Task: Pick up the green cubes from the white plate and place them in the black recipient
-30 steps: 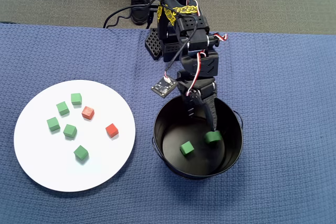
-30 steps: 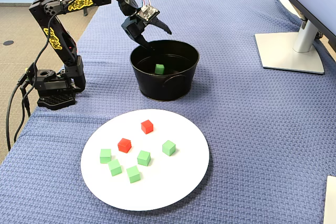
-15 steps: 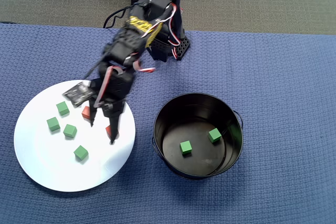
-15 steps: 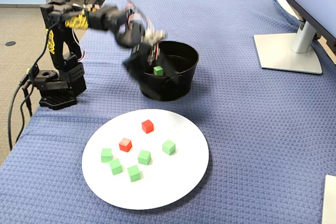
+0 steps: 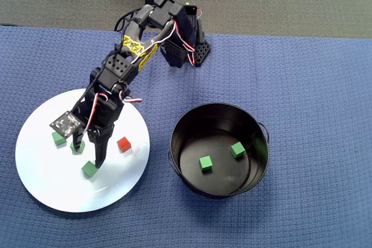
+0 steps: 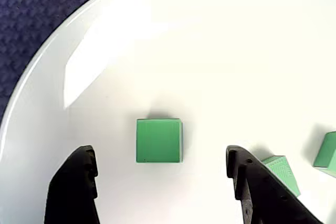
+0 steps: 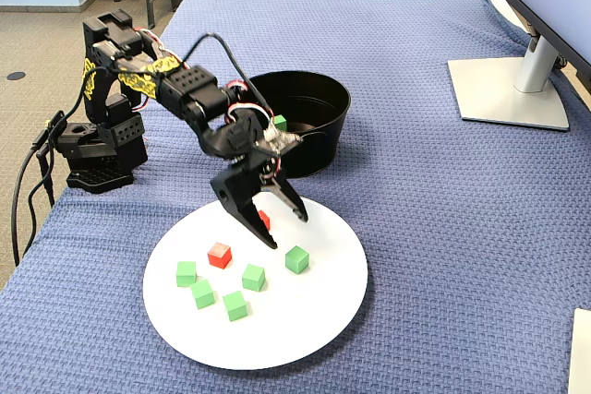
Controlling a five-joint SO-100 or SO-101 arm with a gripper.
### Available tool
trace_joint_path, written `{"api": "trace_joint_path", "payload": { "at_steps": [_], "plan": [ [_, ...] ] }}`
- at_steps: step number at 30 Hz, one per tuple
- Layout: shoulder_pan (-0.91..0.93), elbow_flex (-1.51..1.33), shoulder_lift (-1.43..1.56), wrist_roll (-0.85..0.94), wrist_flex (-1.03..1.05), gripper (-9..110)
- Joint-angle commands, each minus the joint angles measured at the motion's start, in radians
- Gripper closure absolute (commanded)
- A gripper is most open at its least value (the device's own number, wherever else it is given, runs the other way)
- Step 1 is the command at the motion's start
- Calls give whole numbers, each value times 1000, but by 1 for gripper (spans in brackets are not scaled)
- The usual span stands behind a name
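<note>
The claw hangs spread wide and empty over the white plate, its fingers either side of one green cube without touching it. More green cubes lie nearby; two sit in the black bucket.

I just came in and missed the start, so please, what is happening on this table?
A small black robot arm is sorting cubes. Its open hand hangs over the white plate, one finger on each side of a green cube but not touching it. In the fixed view, five green cubes and two red cubes lie on the plate. Two green cubes already lie in the black bucket beside it.
</note>
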State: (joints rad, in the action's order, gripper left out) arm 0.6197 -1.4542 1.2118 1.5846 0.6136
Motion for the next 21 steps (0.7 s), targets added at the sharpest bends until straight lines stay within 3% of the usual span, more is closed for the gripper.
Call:
{"api": "trace_joint_path", "payload": {
  "at_steps": [1, 21],
  "plan": [
    [14, 71, -20, 12, -54, 78],
    [-23, 87, -144, -32, -137, 81]
  ]
}}
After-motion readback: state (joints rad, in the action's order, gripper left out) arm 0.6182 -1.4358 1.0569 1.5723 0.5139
